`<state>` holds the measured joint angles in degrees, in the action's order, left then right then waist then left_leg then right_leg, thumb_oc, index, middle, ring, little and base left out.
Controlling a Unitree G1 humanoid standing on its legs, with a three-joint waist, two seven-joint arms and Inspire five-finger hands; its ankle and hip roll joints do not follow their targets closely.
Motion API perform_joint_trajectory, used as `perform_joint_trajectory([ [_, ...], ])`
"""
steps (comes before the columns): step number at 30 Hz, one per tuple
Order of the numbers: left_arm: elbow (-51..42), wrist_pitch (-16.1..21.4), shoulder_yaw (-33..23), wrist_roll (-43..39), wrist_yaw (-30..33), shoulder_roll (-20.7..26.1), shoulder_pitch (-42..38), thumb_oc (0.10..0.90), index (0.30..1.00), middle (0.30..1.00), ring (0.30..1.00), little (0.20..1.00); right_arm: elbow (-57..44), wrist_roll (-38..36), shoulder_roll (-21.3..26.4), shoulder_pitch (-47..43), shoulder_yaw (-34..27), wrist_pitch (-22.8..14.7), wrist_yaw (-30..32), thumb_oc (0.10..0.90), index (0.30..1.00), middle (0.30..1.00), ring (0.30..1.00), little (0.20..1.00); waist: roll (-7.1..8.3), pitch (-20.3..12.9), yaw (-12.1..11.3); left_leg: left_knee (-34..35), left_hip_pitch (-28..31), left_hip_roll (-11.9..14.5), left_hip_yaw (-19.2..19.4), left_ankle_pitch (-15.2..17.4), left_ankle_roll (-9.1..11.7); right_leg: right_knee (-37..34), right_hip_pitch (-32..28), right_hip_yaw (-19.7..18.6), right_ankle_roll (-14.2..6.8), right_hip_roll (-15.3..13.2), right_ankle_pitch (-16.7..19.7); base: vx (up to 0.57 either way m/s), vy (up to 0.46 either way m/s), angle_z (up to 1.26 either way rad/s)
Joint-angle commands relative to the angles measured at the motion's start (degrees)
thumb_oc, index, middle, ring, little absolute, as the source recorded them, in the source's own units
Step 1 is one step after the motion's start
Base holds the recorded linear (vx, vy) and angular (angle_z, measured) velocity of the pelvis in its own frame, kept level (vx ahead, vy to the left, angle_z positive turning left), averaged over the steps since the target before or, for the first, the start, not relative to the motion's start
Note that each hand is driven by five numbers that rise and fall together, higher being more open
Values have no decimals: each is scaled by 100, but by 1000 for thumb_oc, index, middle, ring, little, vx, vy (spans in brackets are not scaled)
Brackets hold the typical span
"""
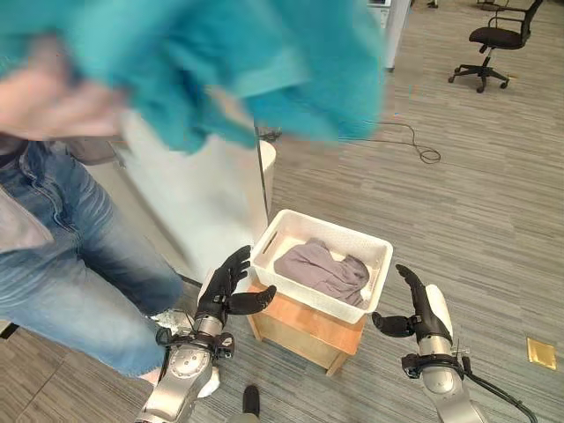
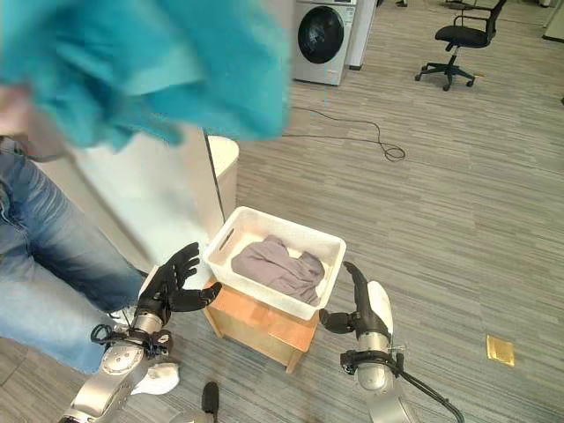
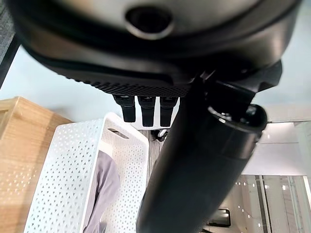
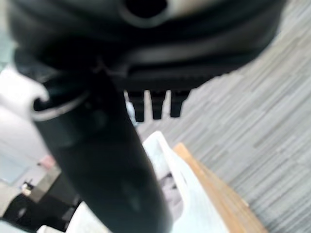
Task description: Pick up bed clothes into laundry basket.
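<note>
Left eye view: laundry basket (image 1: 370,251) between both hands' straight fingers (image 1: 231,269).

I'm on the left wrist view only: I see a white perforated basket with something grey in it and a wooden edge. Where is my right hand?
Observer: The right hand hangs open beside the laundry basket, off its right rim and apart from it, holding nothing.
Operator: And what is the basket sitting on?
Observer: It rests on a small wooden stand on the floor, with the grey garment bunched inside it.
Operator: Anything else to pick up nearby?
Observer: A person in jeans stands to your left, holding up a teal cloth high above the basket. The left hand is open by the basket's left corner.
</note>
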<state>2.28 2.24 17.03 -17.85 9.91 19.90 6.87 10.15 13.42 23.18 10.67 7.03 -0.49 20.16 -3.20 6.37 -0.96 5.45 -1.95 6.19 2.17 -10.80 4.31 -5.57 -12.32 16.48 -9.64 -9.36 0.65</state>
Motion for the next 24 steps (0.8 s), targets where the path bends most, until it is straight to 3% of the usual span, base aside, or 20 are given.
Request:
perform_joint_trajectory([
  [1,-363,716,-423,165,229,156,-608,800,900,900,900,900,-821,265,152,-759,-142,-443,213,800,900,900,900,900,193,49,-306,-45,635,85,-23,931,48,111,188,39,151,76,-344,-36,-41,23],
  [11,-404,790,-855,58,289,226,-178,800,900,900,900,900,-1066,210,397,-1207,33,-539,79,800,900,900,900,900,135,42,-851,-130,357,183,-448,588,245,74,7,521,315,277,-506,-64,-75,35],
  [13,-426,802,-893,38,280,206,-94,800,900,900,900,900,-1085,178,398,-1224,51,-556,55,800,900,900,900,900,127,62,-872,-151,347,197,-456,564,262,72,-8,541,334,296,-517,-69,-61,17],
  [17,-440,889,-1122,-19,250,166,202,800,900,900,900,900,-1113,165,467,-1434,324,-658,-68,800,900,900,900,900,48,397,-1204,-751,-170,167,-540,427,343,60,-50,758,404,283,-522,-192,-55,29],
  [19,-467,919,-1204,-10,268,166,234,800,900,900,900,900,-1076,181,479,-1532,394,-665,-46,800,900,900,900,900,109,577,-1214,-1248,-418,216,-173,578,271,89,43,946,464,178,-466,-322,-53,61],
  [21,-454,939,-1287,10,261,165,279,800,900,900,900,900,-992,189,487,-1657,479,-672,-42,800,900,900,900,900,244,621,-1126,-1873,-399,417,500,994,69,132,199,1177,556,50,-392,-302,-70,99],
  [24,-503,952,-1443,29,311,237,318,800,900,900,900,900,-970,115,495,-1824,497,-705,-14,800,900,900,900,900,375,632,-1000,-2893,-185,755,1111,1455,12,225,316,1649,721,-21,-374,-200,-91,125],
])
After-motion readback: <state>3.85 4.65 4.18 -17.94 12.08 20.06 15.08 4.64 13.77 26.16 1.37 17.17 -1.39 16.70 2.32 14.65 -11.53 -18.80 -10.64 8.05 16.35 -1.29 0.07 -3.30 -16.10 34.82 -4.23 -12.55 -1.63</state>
